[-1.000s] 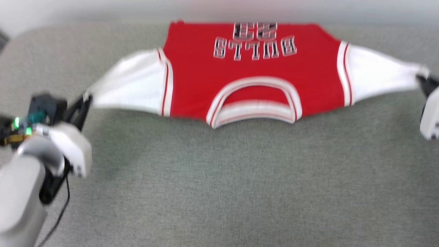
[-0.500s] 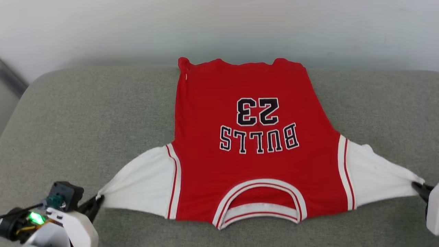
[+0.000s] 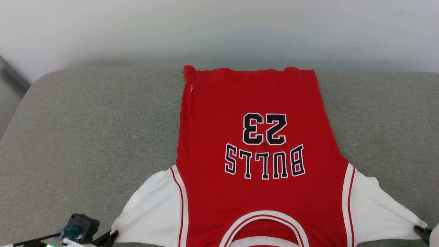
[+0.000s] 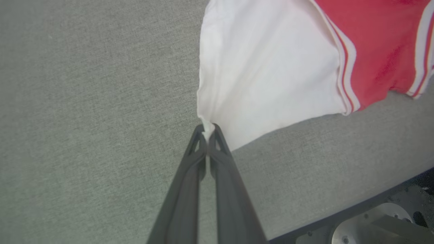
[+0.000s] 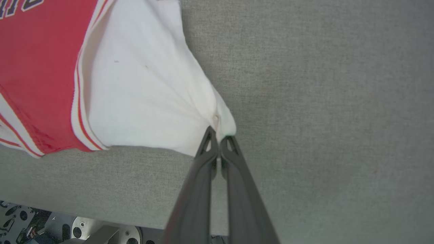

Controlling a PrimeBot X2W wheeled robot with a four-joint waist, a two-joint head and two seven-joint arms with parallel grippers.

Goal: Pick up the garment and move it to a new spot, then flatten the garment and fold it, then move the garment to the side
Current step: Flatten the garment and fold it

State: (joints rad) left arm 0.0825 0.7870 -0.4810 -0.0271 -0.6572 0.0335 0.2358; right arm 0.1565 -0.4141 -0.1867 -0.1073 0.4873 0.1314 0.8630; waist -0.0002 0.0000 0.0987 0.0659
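**Garment laid out face up, one sleeve tip in each gripper**

- Garment (image 3: 260,202): lies flat on the grey fabric worktop (image 3: 85,137), chest side up. The "BULLS 23" lettering (image 3: 264,161) reads upside down from the head camera.
- Left gripper (image 4: 206,127): jaws pressed together, pinching the very tip of the white sleeve (image 4: 264,67). The cloth fans out from the pinch in shallow creases.
- Right gripper (image 5: 219,134): jaws likewise closed on the tip of the other white sleeve (image 5: 142,91), with the same fan of creases. A small fold of fabric bulges just beyond the tips.
- Position relative to the jaws: the red body spans the gap between the two pinch points. Both sleeves are drawn out sideways to a point towards their jaws.
- The striped collar (image 3: 264,214) sits on the near side, roughly midway between the jaws.
- The hem (image 3: 250,71) lies on the far side, well away from the jaws, near the pale wall (image 3: 219,31).
- In the head view the left gripper (image 3: 109,236) and right gripper (image 3: 420,230) sit at the bottom corners.
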